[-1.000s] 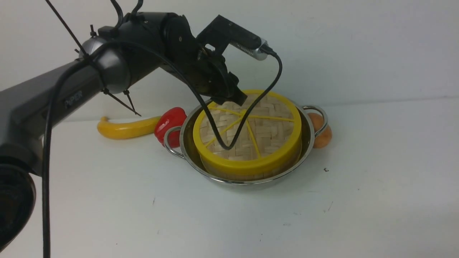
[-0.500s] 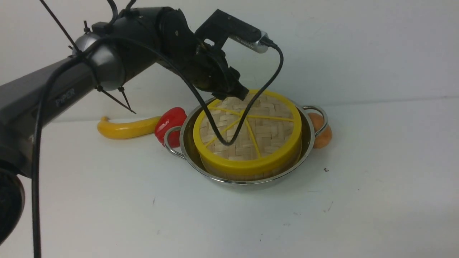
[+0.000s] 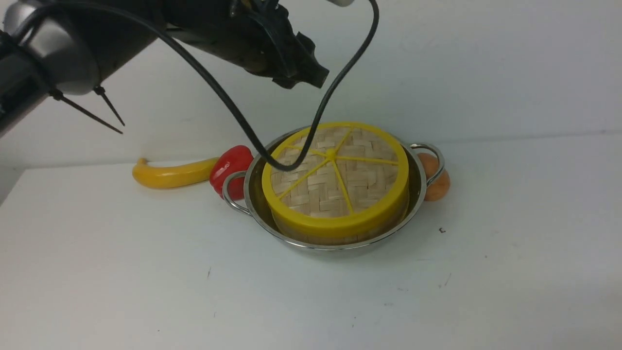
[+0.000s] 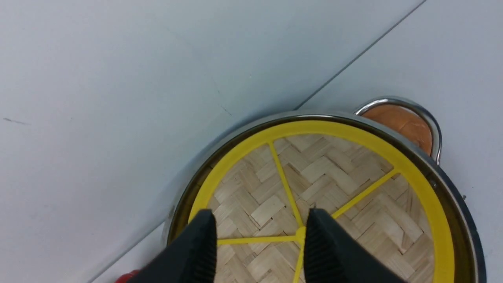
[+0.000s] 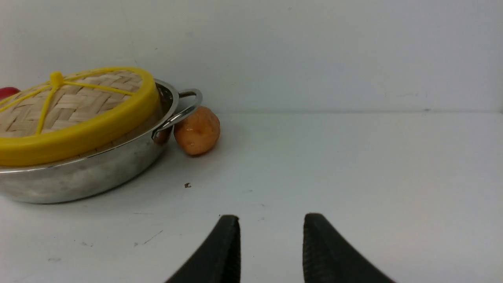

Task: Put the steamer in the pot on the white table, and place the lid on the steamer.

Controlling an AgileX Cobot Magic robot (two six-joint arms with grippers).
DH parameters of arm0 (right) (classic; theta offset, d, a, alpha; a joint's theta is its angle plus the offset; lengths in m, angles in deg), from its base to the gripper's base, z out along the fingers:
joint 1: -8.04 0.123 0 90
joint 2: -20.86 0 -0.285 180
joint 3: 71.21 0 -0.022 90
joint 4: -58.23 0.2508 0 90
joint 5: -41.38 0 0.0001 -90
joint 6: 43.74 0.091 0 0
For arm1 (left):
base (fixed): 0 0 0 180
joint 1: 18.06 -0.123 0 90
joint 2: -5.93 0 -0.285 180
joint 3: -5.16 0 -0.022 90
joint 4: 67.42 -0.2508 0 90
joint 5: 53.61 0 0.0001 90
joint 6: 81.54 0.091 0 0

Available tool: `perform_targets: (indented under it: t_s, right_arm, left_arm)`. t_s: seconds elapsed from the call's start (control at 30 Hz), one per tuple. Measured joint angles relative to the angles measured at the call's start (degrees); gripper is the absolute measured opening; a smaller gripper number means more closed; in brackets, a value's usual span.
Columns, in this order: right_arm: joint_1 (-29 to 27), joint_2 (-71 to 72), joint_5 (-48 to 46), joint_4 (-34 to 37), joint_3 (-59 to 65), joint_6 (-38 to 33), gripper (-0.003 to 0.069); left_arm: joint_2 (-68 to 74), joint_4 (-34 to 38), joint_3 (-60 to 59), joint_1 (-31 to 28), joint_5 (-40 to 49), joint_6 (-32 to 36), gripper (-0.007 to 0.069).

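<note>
Lid [image 3: 335, 180] is sitting flat on the steamer [image 3: 340, 232], which is resting inside the pot [image 3: 252, 204] near the desk's [image 3: 146, 272] back edge. Left fingers [image 4: 204, 243] are hanging parted and empty above the lid; right fingers [image 5: 232, 243] are gaping empty over bare desk. Both placements look done, so only retreat is remaining. White wall is standing behind.

Lid [image 3: 335, 177] on steamer [image 3: 335, 234] in pot [image 3: 335, 245]; banana [image 3: 170, 174] left.
</note>
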Motion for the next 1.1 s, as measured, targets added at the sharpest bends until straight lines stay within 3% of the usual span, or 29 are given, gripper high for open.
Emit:
perform_targets:
  t_s: [0.4, 0.63, 0.8, 0.97, 1.1]
  right_arm:
    - [0.0, 0.0, 0.0, 0.0, 0.0, 0.0, 0.0243]
    - [0.0, 0.0, 0.0, 0.0, 0.0, 0.0, 0.0243]
    - [0.0, 0.0, 0.0, 0.0, 0.0, 0.0, 0.0243]
    - [0.0, 0.0, 0.0, 0.0, 0.0, 0.0, 0.0243]
    - [0.0, 0.0, 0.0, 0.0, 0.0, 0.0, 0.0243]
  left_arm:
    - [0.0, -4.47, 0.0, 0.0, 3.14, -0.05, 0.0293]
    - [-4.21, -4.68, -0.05, -0.47, 15.3, -13.08, 0.0293]
    - [-15.04, -6.37, -0.07, -0.47, 21.25, -15.93, 0.0293]
    - [-32.07, -8.07, -1.35, -0.47, 21.84, -16.3, 0.0293]
    - [-45.42, -8.12, -4.85, -5.37, 20.65, -16.3, 0.0293]
